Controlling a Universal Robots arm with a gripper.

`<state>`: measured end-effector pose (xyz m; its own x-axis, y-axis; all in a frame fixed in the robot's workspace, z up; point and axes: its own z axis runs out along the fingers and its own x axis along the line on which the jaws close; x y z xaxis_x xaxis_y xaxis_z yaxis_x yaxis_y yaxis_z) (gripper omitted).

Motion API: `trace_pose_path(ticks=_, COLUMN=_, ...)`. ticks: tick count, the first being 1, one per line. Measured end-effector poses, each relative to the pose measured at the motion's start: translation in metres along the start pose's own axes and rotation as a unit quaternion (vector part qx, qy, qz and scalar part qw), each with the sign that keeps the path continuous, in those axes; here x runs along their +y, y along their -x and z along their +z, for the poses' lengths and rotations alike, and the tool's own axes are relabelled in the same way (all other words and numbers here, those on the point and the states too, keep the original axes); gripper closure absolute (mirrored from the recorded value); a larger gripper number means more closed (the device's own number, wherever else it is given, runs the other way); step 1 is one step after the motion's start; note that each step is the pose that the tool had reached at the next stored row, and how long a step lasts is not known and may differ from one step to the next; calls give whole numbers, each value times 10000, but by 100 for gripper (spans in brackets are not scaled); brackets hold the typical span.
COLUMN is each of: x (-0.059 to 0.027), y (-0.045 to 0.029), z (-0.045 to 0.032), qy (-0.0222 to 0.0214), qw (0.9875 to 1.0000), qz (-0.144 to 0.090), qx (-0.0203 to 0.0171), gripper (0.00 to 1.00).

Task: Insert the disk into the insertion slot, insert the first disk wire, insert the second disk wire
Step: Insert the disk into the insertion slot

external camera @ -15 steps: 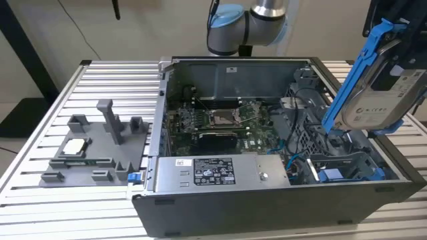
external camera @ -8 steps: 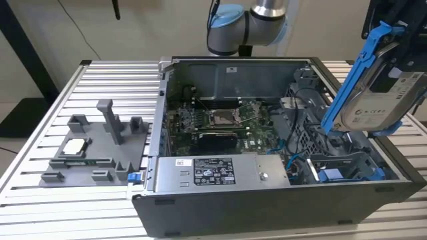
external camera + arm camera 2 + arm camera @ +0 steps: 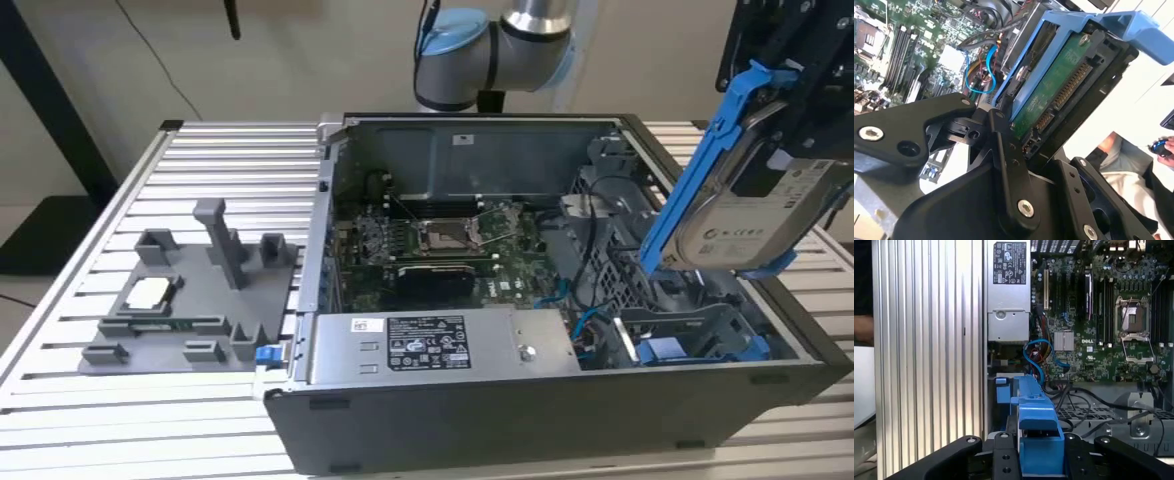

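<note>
Gripper (image 3: 1040, 460) pinches the disk (image 3: 738, 215) by its blue frame, holding it tilted in the air above the computer case (image 3: 534, 425), at the exterior view's right. Below it the insertion slot (image 3: 687, 325) is empty, so no step looks done and both wires are still to go in. White labels on the disk and on the power supply (image 3: 441, 345) carry print.

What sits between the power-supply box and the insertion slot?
Looped blue wires lie in the gap between the power-supply box and the insertion slot, as shown in the exterior view.
</note>
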<state>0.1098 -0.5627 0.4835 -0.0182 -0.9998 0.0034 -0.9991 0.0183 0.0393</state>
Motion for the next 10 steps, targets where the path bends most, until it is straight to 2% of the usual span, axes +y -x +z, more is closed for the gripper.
trace_pose_path(ticks=10, x=-7, y=0, z=84, qy=0, qw=10000, qz=0, qx=-1, gripper=68)
